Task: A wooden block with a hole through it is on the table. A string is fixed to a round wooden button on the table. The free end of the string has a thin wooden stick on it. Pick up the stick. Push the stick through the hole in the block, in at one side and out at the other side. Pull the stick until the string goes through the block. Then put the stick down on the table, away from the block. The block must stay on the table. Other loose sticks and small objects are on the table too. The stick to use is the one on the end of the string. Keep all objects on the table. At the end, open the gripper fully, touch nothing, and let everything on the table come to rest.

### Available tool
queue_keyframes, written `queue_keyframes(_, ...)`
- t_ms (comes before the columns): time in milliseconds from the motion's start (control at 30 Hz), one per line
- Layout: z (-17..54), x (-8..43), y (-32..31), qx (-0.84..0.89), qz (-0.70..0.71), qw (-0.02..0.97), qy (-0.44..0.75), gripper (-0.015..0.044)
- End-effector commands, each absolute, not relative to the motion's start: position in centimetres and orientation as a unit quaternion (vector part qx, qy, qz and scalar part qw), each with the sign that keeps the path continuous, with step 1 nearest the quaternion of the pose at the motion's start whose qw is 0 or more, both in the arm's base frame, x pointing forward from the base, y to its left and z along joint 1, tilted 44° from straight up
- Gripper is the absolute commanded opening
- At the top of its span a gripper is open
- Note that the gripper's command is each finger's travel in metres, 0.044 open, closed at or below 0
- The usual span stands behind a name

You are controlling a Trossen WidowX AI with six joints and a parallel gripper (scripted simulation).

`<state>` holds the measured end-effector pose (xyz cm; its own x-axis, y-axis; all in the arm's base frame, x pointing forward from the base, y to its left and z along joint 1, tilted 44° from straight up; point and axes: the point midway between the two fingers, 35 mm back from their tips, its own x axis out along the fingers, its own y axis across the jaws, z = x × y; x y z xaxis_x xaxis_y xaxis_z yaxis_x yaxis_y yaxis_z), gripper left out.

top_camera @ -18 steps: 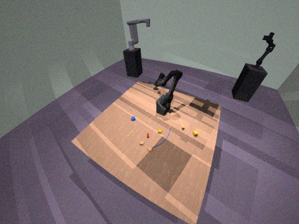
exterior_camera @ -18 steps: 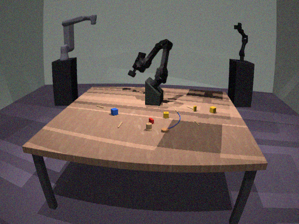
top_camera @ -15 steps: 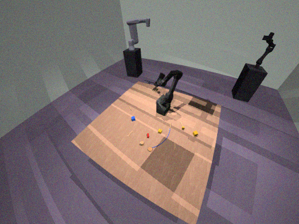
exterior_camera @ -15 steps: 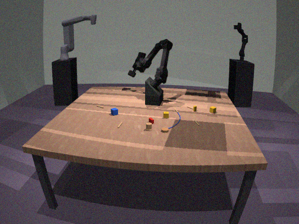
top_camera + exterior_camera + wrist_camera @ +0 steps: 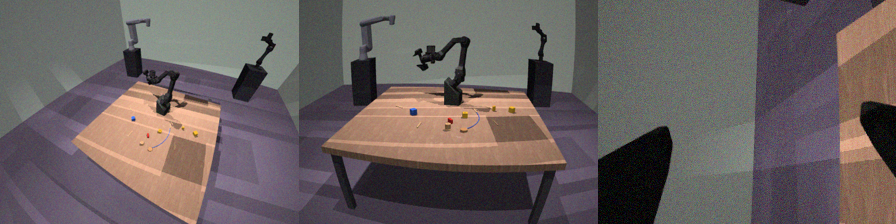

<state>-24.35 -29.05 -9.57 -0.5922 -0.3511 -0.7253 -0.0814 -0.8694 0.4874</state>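
Observation:
My gripper is open and empty, high above the table's back left part. A small yellow block with a dark spot that looks like its hole sits on the table. The round wooden button lies in front of it. The blue string curves from the button around the block's right side, outside the block. The thin pale stick at its far end lies on the table, behind and right of the block.
On the table are a blue cube, a red piece, a wooden cylinder, two other yellow pieces and several loose sticks.

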Motion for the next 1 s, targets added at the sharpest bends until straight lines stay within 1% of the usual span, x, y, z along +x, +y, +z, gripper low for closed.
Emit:
queue_keyframes(0, -8.8, -18.2, -33.5, 0.478, -0.844, 0.228, -0.085, 0.044)
queue_keyframes(267, -7.8, -5.7, -37.1, 0.458, -0.729, 0.476, 0.179, 0.044)
queue_keyframes(400, -7.1, 0.7, -37.1, 0.411, -0.634, 0.587, 0.291, 0.044)
queue_keyframes(533, -6.3, 7.0, -35.6, 0.341, -0.511, 0.688, 0.387, 0.044)
queue_keyframes(733, -4.9, 14.9, -31.7, 0.215, -0.311, 0.794, 0.477, 0.044)
queue_keyframes(967, -2.6, 22.8, -24.9, 0.044, -0.061, 0.856, 0.511, 0.044)
